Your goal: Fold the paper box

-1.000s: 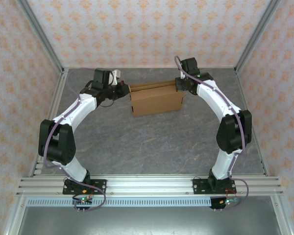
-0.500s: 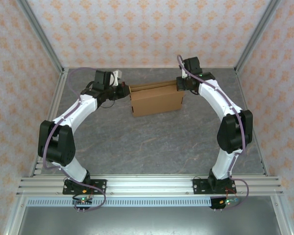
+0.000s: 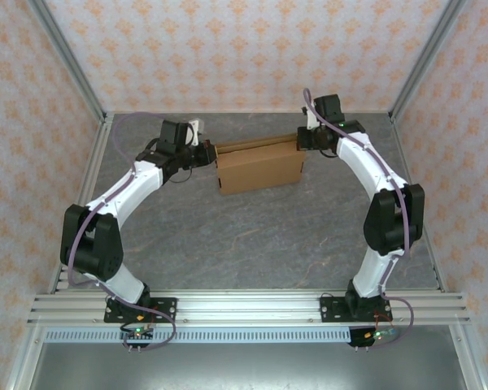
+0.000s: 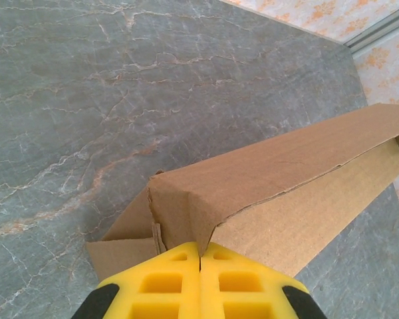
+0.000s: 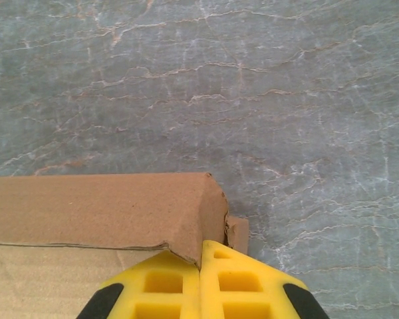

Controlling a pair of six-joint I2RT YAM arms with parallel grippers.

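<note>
- Watching the paper box [image 3: 259, 169] sitting on the gray marbled surface [image 3: 252, 236], long side running left to right, top panel folded over the body
- Pressing the left gripper [image 3: 207, 150] against the left end of the paper box, yellow fingers [image 4: 163, 286] clenched flat together with no gap
- Touching a creased corner and a small side flap [image 4: 123, 249] of the paper box [image 4: 279, 173] with the left gripper [image 4: 199, 256] tips; not showing clearly whether any cardboard is being pinched
- Meeting the right end of the paper box with the right gripper [image 3: 299, 140], likewise clenched
- Butting the right gripper [image 5: 201, 256] tips against the ragged-edged top fold of the paper box [image 5: 100, 206], a little tab [image 5: 237, 232] poking out just beside them
</note>
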